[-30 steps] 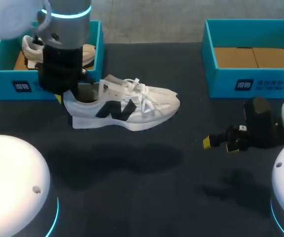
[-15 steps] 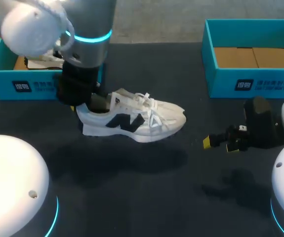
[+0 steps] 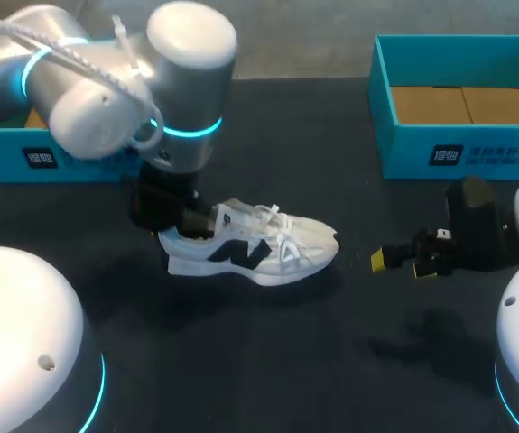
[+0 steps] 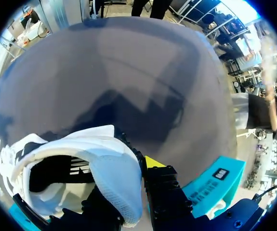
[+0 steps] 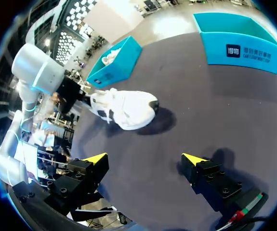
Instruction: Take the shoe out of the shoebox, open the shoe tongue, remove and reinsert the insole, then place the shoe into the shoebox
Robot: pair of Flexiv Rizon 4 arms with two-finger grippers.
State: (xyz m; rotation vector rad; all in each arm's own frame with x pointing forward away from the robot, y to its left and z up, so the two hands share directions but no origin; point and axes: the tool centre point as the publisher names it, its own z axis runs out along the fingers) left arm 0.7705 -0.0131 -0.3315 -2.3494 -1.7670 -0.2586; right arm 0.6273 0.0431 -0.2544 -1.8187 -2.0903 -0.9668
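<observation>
1. Right shoebox (image 3: 458, 135), beyond your right gripper (image 5: 145, 159): holds only a brown cardboard liner (image 3: 462, 104).
2. Left shoebox (image 5: 116, 65), behind your left gripper (image 3: 182, 219): your arm hides its inside in the head view. The right wrist view shows something pale in it.
3. Shoe (image 3: 254, 248): white, out of both boxes, on or just above the dark table (image 3: 331, 361). Your left gripper is clamped on its heel collar, and the toe points toward the right gripper.
4. Right gripper: fingers wide apart, holding nothing, low over the table.

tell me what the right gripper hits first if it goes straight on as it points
Likely the bare table, short of the white shoe, though depth is unclear.
</observation>
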